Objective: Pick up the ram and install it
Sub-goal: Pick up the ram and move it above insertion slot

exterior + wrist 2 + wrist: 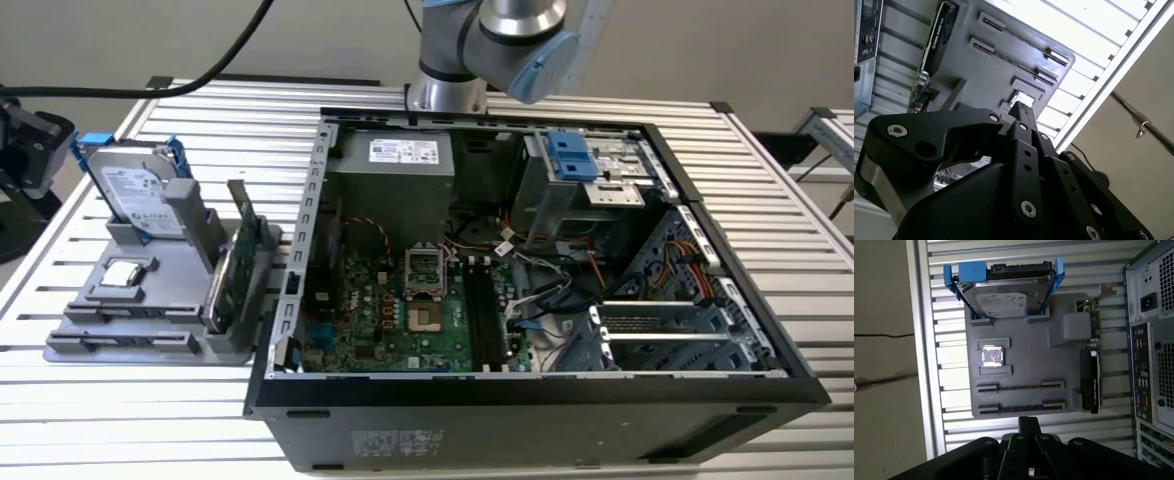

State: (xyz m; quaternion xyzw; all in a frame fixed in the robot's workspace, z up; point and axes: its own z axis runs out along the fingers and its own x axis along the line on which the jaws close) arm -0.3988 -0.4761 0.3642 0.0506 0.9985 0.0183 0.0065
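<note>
Gripper [1029,421] hangs apart from the grey tray [1054,365] on the slatted surface [949,430], fingers pressed together with nothing between them in both wrist views. What I take to be the ram [1021,407] is the thin dark strip seated edge-up in the tray's long groove nearest the gripper, though I cannot be sure. A clean pick, I judge, needs the fingers parted before descent, squared across the strip's flat faces midway along it, and kept clear of the expansion card [1090,380].
</note>
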